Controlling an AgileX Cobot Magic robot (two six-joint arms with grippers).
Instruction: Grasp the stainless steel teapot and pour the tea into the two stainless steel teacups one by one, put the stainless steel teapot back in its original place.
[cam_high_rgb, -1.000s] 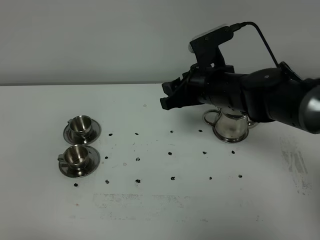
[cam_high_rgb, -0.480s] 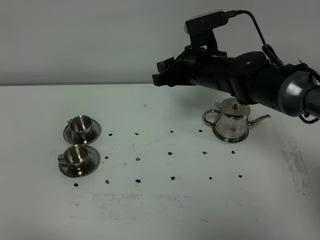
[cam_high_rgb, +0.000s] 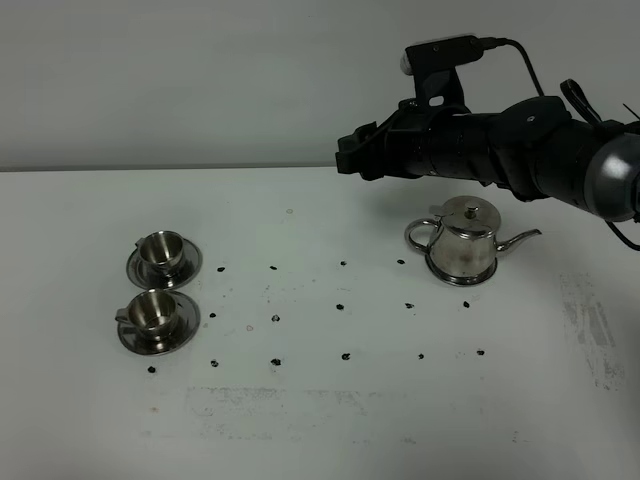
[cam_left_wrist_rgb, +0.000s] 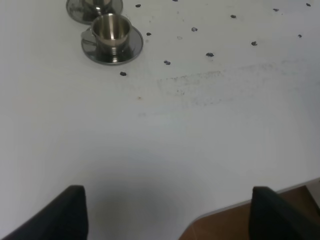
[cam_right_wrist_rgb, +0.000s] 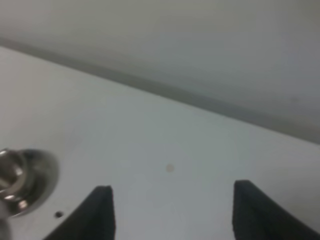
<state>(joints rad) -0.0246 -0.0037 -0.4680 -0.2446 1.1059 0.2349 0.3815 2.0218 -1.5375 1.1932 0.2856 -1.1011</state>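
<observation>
The stainless steel teapot (cam_high_rgb: 463, 247) stands upright at the right of the table, handle to the left and spout to the right. Its original place cannot be told apart from the pot's base. My right gripper (cam_high_rgb: 349, 156) hangs open and empty in the air, above and left of the pot and clear of it; its dark fingers (cam_right_wrist_rgb: 102, 210) stand wide apart. The two stainless steel teacups (cam_high_rgb: 160, 250) (cam_high_rgb: 152, 312) sit on saucers at the far left. My left gripper (cam_left_wrist_rgb: 170, 215) is open over the table's front, with the nearer teacup (cam_left_wrist_rgb: 111, 30) ahead of it.
Small black dots (cam_high_rgb: 343, 302) mark the white table in a grid between cups and pot. The table's front edge (cam_left_wrist_rgb: 235, 207) shows by my left gripper, with brown floor beyond. A grey wall stands behind the table. A blurred steel cup and saucer (cam_right_wrist_rgb: 20, 185) shows in the right wrist view.
My right arm has risen from in front of the teapot, swung left, then drawn back right. The whole pot now shows. The jaws stayed open; pot and cups did not move.
</observation>
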